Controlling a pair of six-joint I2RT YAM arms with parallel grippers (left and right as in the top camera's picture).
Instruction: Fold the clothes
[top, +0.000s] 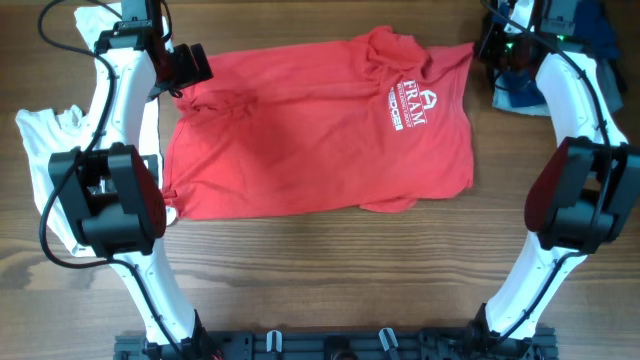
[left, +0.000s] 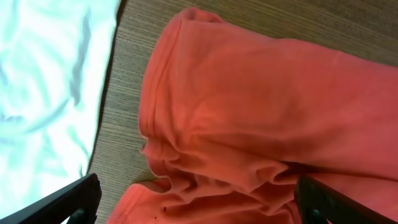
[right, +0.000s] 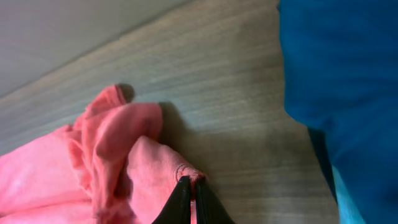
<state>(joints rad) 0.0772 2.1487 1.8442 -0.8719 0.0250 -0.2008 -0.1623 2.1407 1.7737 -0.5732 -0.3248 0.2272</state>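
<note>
Soft red cotton T-shirt (top: 320, 130) rumpled on my woodgrain bench (top: 330, 280).
Right fingers (right: 177, 206) pinch its crumpled corner; left fingers (left: 68, 200) gape wide.

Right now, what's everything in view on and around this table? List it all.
red T-shirt: one, red with white chest lettering, spread across the table's middle.
white garment: one, white, left edge, partly under the left arm.
blue garments: apparently two, dark and light blue, far right corner.
table: one, brown wood grain, beneath everything.
left gripper: one, black, open over the red T-shirt's far left corner.
right gripper: one, black, shut on the red T-shirt's far right edge.
</note>
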